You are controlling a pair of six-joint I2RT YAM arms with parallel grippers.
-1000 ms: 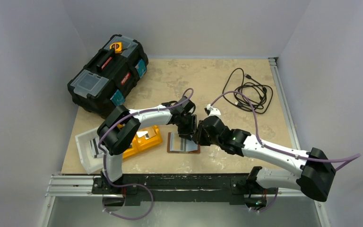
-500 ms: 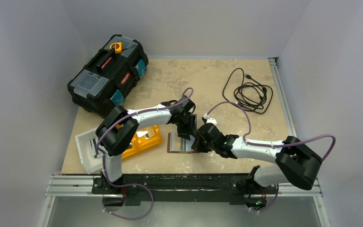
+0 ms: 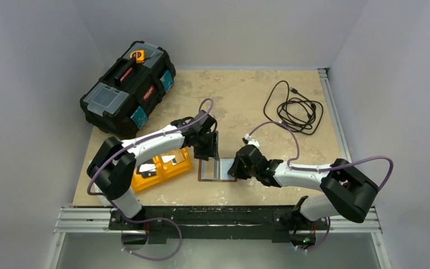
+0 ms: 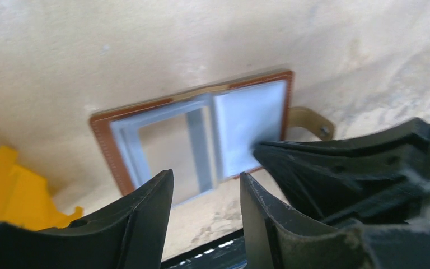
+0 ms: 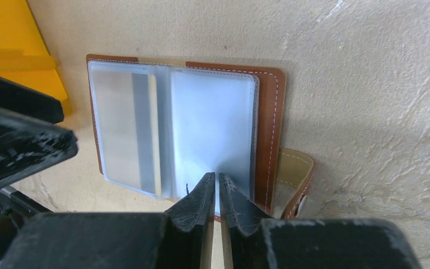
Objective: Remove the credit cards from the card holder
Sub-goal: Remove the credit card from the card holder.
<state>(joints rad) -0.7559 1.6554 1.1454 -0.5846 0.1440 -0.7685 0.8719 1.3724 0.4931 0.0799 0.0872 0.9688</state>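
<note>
The right gripper [image 5: 216,178] has its jaws all but closed, tips down on the open card holder [image 5: 213,112], which lies flat on the table [image 3: 246,95] between the arms; whether it pinches a sleeve cannot be told. The left gripper [image 4: 206,178] hangs above, half open and empty. It would best go for the card [image 5: 126,129] in the sleeve nearer the orange tray [image 3: 165,167] while the right pins the leather. The surface is mottled beige and the walls are plain, with the toolbox [image 3: 127,87] and cable [image 3: 294,109] well apart.

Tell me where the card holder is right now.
In the top view the card holder lies open near the front edge of the table, just right of the orange tray, with the right tool at its right side.
</note>
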